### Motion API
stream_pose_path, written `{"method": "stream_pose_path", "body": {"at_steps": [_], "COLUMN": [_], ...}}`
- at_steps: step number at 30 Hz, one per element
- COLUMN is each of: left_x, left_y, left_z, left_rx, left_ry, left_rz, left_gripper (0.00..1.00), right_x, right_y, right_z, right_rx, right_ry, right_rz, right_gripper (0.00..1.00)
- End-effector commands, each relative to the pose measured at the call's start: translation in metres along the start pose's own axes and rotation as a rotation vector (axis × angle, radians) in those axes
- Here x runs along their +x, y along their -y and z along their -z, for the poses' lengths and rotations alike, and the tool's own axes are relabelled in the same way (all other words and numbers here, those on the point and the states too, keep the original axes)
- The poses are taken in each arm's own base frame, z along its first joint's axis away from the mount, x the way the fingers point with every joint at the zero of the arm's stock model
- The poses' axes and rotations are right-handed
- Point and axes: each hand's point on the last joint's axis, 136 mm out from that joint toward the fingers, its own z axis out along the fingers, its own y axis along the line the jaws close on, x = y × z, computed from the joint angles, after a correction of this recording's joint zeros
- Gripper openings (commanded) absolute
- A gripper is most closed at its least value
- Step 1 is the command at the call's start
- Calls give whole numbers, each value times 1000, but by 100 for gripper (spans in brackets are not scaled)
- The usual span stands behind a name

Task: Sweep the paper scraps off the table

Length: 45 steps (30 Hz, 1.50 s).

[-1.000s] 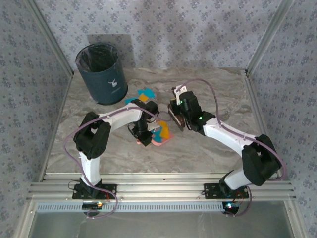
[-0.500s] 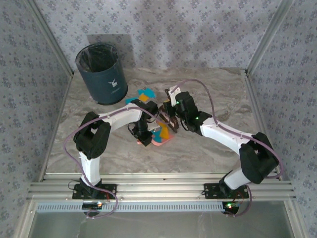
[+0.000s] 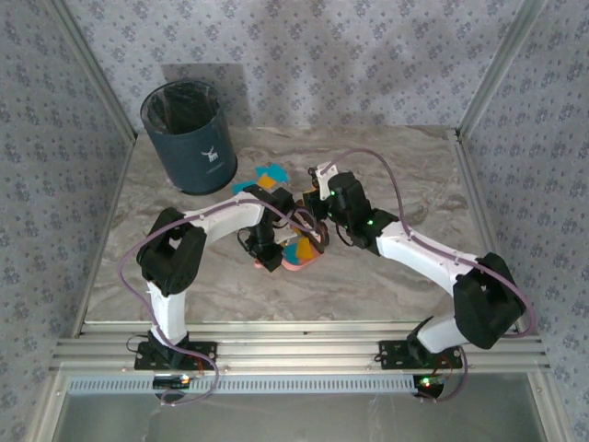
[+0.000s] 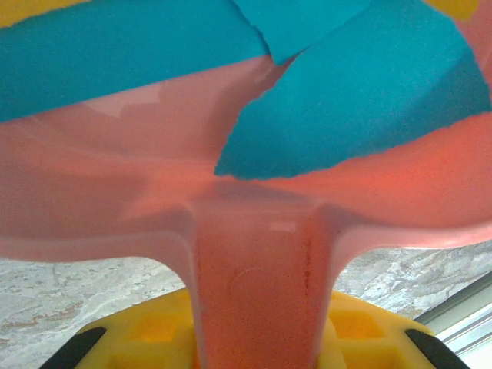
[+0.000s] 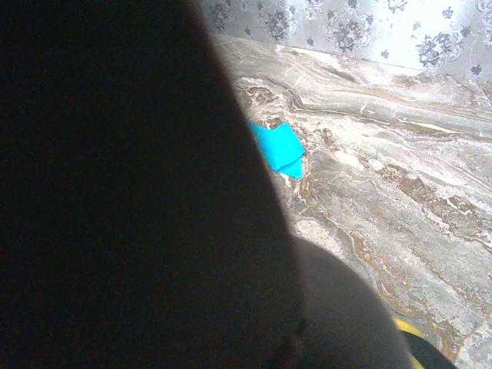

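A pink dustpan (image 3: 300, 255) lies flat on the table (image 3: 396, 184) at mid-centre, and my left gripper (image 3: 268, 254) is shut on its handle (image 4: 257, 292), yellow pads (image 4: 146, 332) on either side. Teal paper scraps (image 4: 361, 100) lie inside the pan, with an orange one (image 3: 300, 247) among them. More orange and teal scraps (image 3: 267, 176) sit on the table behind the pan. My right gripper (image 3: 324, 214) is shut on a dark brush (image 3: 317, 232) whose head rests at the pan's right edge. In the right wrist view the brush (image 5: 131, 200) hides the jaws, and one teal scrap (image 5: 278, 150) lies beyond it.
A dark blue waste bin (image 3: 189, 138) with a black liner stands at the back left. Aluminium rails (image 3: 294, 354) edge the table, and patterned walls close three sides. Bare marble stretches right (image 3: 414, 170) and front left (image 3: 138, 212).
My right arm has carried the brush leftward, from right of the dustpan to its right edge. The left arm and dustpan have not moved.
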Motion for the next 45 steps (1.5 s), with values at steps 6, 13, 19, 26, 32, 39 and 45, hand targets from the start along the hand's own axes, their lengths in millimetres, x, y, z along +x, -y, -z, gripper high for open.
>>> {"method": "stream_pose_path", "body": {"at_steps": [6, 13, 19, 26, 32, 39, 45], "left_x": [-2, -7, -15, -24, -32, -33, -38], "left_y": [3, -2, -7, -13, -18, -33, -51], "left_z": [17, 29, 48, 84, 132, 182, 220], "left_rx": [-21, -65, -116, -177, -197, -158, -132], "left_ry": [76, 168, 277, 408, 564, 681, 758], "left_rz": [-14, -3, 6, 17, 41, 119, 210], "left_gripper": [0, 0, 0, 0, 0, 0, 0], "right_x": [-26, -21, -10, 1, 7, 15, 14], "right_y": [24, 62, 93, 109, 103, 101, 100], "right_z": [31, 63, 90, 111, 118, 122, 122], "right_rx": [149, 311, 401, 420, 368, 350, 333], "right_ry": [113, 147, 150, 150, 143, 122, 127], "right_rz": [-42, -105, -131, -146, -131, -123, -134], "right_gripper": [0, 0, 0, 0, 0, 0, 0]}}
